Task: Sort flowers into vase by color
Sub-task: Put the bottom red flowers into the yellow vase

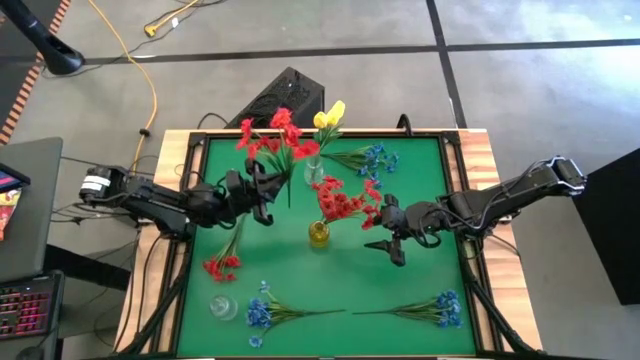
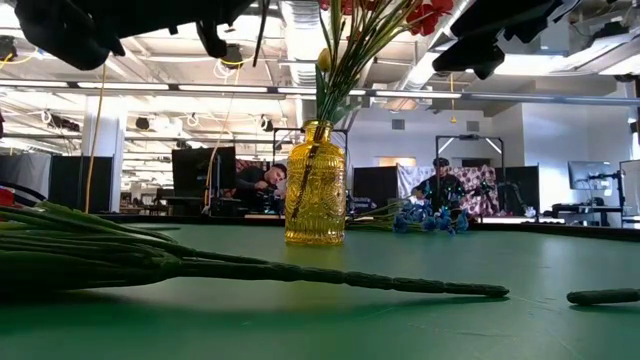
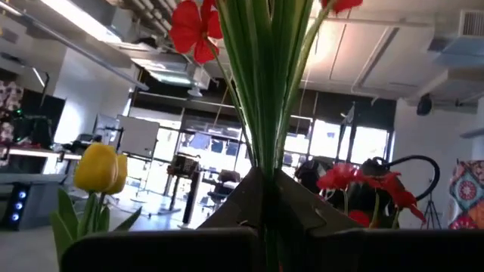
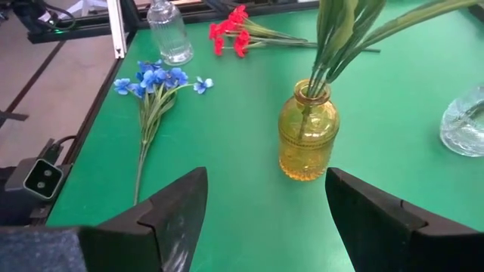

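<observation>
Both arms are dark, almost black, chunky jointed segments with black cables trailing off the bases. Left end effector (image 1: pixel 262 190) and right end effector (image 1: pixel 390 243) each have two flat, wedge-shaped matte black fingers (image 4: pixel 170 215).

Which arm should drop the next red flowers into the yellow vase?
The left. Its gripper is already shut on a red spray held above the mat, beside the yellow vase. The right gripper hangs open and empty on the vase's other side.
</observation>
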